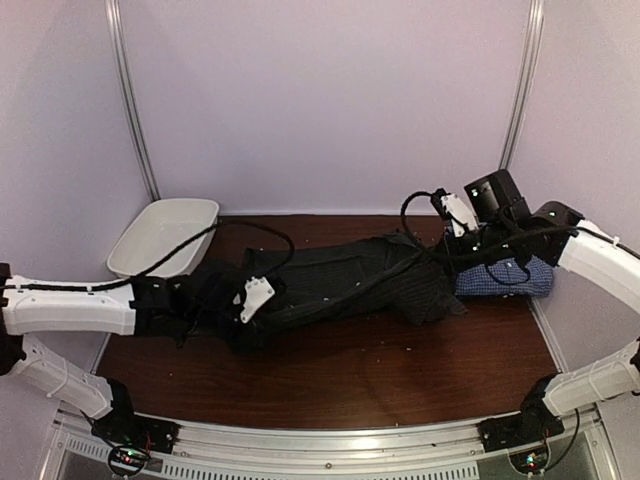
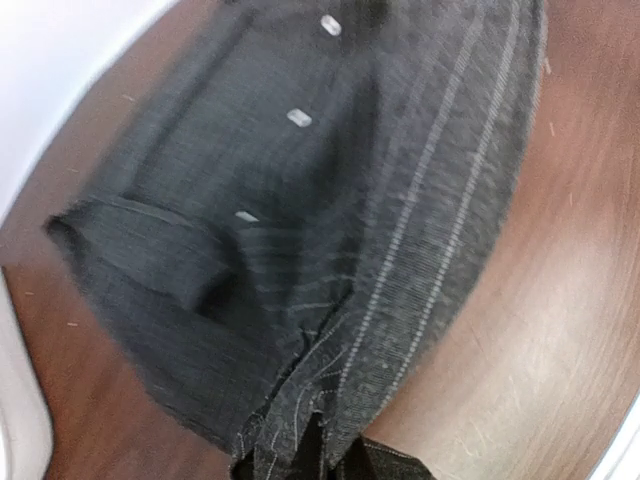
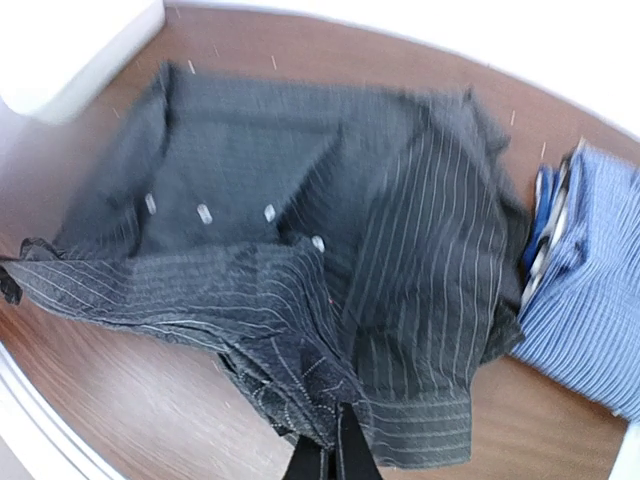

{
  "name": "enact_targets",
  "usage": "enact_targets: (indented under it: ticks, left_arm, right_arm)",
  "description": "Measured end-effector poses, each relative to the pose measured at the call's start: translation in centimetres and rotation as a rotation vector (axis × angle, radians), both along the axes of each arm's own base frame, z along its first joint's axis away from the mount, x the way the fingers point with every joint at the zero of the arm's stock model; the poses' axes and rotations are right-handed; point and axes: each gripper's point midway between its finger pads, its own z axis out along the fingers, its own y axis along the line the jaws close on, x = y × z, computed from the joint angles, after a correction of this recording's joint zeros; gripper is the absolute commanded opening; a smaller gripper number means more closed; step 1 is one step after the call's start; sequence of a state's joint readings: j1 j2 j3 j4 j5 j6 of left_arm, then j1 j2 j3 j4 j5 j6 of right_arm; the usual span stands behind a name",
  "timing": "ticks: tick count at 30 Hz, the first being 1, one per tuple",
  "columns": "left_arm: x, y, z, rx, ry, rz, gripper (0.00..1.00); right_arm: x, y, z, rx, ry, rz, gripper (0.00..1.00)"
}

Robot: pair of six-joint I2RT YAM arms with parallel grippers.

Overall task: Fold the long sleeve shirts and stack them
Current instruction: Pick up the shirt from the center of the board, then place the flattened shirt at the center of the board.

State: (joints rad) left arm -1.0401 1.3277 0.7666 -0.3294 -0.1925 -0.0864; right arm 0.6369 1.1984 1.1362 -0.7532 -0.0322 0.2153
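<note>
Our left hand [image 2: 322, 455] is pinched tight on a bunched edge of the black pinstriped cloth shirt [image 1: 340, 275], the fabric gathered between its fingers at that shirt's left end. Our right hand [image 3: 335, 450] is likewise clamped shut on a fold of the same shirt at its right end, beside a cuff. Between the two hands we see a fold of the shirt stretched taut above the middle of the brown wooden table [image 1: 330, 370], the rest rumpled below, buttons showing. The folded blue-and-white small-check shirt [image 1: 535, 278] lies just beside its right edge. A white rectangular plastic tub [image 1: 160, 235] sits at the table's far left corner.
</note>
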Motion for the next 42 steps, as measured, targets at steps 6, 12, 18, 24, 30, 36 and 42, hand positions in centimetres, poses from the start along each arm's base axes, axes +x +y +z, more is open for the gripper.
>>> enact_targets:
  ticks: [6, 12, 18, 24, 30, 36, 42]
  left_arm:
    - [6.3, 2.4, 18.8, -0.326, -0.292, 0.223, 0.00]
    - [8.2, 3.8, 29.0, -0.451, -0.468, 0.316, 0.00]
    - [10.7, 4.3, 23.2, -0.274, -0.425, 0.381, 0.00]
    - [11.3, 5.6, 14.2, -0.071, -0.318, 0.402, 0.00]
    - [12.4, 8.3, 11.3, -0.002, -0.283, 0.466, 0.00]
    - [13.9, 10.2, 10.2, 0.027, -0.268, 0.526, 0.00]
    - [14.1, 10.4, 9.5, 0.040, -0.255, 0.533, 0.00]
  right_arm:
    - [1.0, 1.3, 12.4, 0.153, -0.231, 0.044, 0.00]
    - [0.2, 2.2, 17.7, 0.220, -0.320, 0.090, 0.00]
    - [1.7, 3.0, 10.7, 0.100, -0.199, 0.038, 0.00]
    - [0.8, 8.0, -2.1, -0.067, 0.028, 0.120, 0.20]
    - [-3.5, 12.6, -7.6, -0.066, 0.138, 0.279, 0.69]
    - [-4.2, 10.2, -6.1, 0.005, 0.089, 0.233, 0.79]
    - [-3.8, 6.3, -6.7, 0.020, 0.068, 0.126, 0.78]
